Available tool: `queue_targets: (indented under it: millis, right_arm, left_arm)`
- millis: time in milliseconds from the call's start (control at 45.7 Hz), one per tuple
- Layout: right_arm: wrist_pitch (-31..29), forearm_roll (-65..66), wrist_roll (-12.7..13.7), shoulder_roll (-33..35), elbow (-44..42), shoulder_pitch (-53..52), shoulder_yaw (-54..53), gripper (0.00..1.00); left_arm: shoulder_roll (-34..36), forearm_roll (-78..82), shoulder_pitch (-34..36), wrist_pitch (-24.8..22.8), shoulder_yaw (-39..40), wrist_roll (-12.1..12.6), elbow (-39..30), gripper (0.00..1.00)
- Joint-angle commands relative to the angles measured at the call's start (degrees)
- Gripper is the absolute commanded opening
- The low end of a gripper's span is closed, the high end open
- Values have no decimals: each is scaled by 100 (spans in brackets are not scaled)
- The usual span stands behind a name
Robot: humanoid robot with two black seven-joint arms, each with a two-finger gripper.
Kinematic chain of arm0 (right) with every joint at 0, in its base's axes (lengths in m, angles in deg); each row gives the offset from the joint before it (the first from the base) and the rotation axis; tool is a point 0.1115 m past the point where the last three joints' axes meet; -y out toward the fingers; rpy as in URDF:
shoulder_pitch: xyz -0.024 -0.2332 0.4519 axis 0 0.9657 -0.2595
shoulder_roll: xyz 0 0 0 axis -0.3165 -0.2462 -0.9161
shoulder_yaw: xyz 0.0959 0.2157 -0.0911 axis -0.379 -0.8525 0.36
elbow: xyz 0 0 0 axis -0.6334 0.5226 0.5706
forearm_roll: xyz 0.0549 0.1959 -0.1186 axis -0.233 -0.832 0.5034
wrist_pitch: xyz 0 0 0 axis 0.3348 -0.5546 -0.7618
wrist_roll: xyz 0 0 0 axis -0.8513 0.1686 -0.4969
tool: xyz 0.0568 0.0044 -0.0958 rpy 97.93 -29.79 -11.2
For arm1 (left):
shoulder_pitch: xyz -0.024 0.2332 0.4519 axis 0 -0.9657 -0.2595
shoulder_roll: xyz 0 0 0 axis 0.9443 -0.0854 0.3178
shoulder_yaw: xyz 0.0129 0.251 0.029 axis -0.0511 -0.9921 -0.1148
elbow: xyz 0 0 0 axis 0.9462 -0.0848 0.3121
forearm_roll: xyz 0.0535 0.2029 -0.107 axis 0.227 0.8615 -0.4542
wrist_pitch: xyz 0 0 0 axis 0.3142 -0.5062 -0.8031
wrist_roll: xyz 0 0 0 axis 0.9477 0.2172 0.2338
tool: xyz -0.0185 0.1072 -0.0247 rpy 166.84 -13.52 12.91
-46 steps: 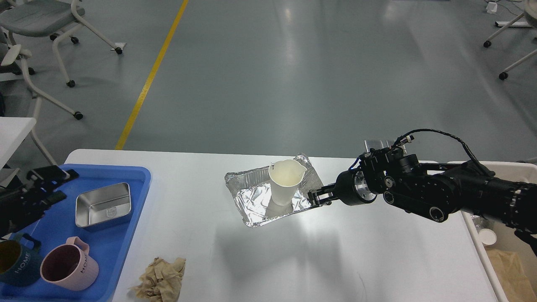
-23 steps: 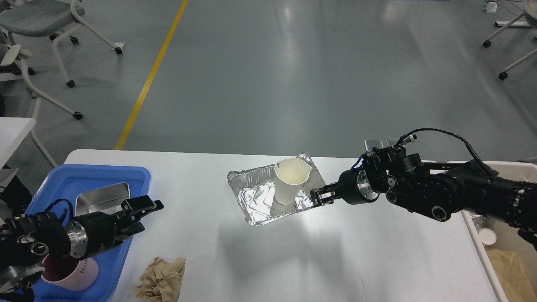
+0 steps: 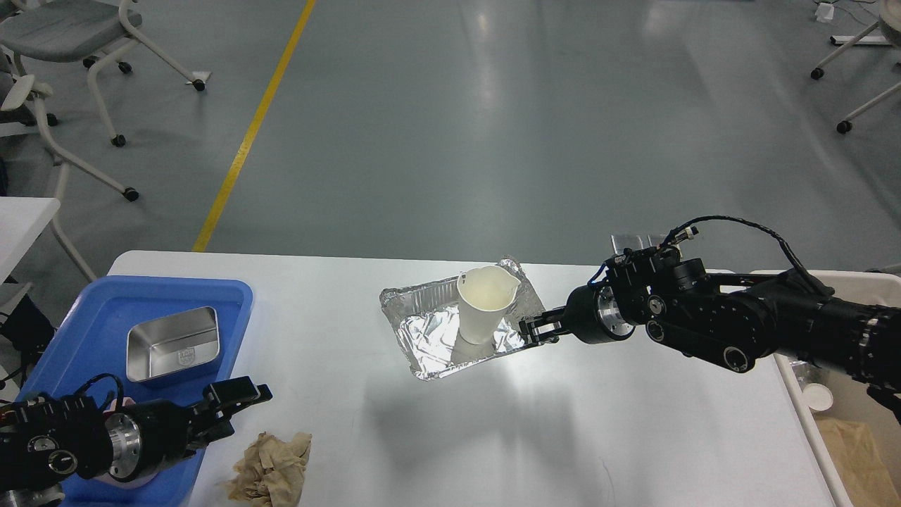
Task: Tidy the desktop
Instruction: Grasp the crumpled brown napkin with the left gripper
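The white desktop [image 3: 535, 422] fills the lower view. A crumpled foil tray [image 3: 436, 338] is held in the air over its middle back with a white paper cup [image 3: 484, 303] standing in it. My right gripper [image 3: 531, 329] is shut on the foil tray's right rim. A crumpled brown paper napkin [image 3: 271, 468] lies at the front left. My left gripper [image 3: 236, 401] is open and empty, just above and left of the napkin, over the edge of the blue tray [image 3: 91, 310].
The blue tray holds a steel rectangular dish [image 3: 172, 343]; my left arm hides the mugs. A beige bin [image 3: 855, 429] with rubbish stands off the desktop's right edge. Chairs stand on the floor at the far left and right.
My left arm came in from the left, reached out, then dropped toward the napkin. The foil tray with the cup stayed almost in place, held by my right gripper.
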Motion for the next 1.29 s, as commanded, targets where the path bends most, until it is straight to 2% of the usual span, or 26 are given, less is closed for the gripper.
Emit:
queue_targets:
  millis: [0, 175, 394, 526, 635, 657, 679, 745, 876, 1007, 1095, 1270]
  right_arm:
    - [0, 0, 0, -13, 0, 0, -1, 0]
    - [8, 0, 0, -22, 0, 17, -1, 0]
    - [17, 0, 0, -13, 0, 17, -1, 0]
    - [17, 0, 0, -4, 0, 17, -10, 0]
    - [26, 0, 0, -22, -8, 26, -10, 0]
    - [26, 0, 0, -22, -17, 35, -10, 0]
    - [26, 0, 0, -30, -17, 35, -1, 0]
    - [35, 0, 0, -31, -17, 35, -10, 0]
    - [44, 0, 9, -22, -17, 26, -10, 0]
    - [44, 0, 0, -4, -17, 26, -1, 0]
    - [44, 0, 0, 4, -8, 35, -10, 0]
    - [44, 0, 0, -13, -17, 26, -1, 0]
  left_arm:
    - [-30, 13, -226, 20, 0, -1, 44, 88]
    - [-487, 13, -578, 187, -9, -1, 246, 88]
    - [-689, 65, -692, 222, -18, 25, 369, 87]
    - [-707, 469, -780, 301, -18, 51, 387, 82]
    - [-707, 540, -815, 327, -18, 78, 387, 68]
    - [-707, 549, -824, 336, -27, 78, 387, 63]
    - [-716, 549, -842, 336, -62, 69, 378, 54]
    - [-716, 549, -842, 336, -88, 25, 378, 45]
    - [-716, 566, -842, 336, -97, -54, 378, 35]
    - [-716, 663, -851, 336, -97, -265, 378, 27]
    - [-725, 672, -851, 354, -97, -344, 378, 17]
    - [-725, 707, -833, 442, -97, -608, 370, 3]
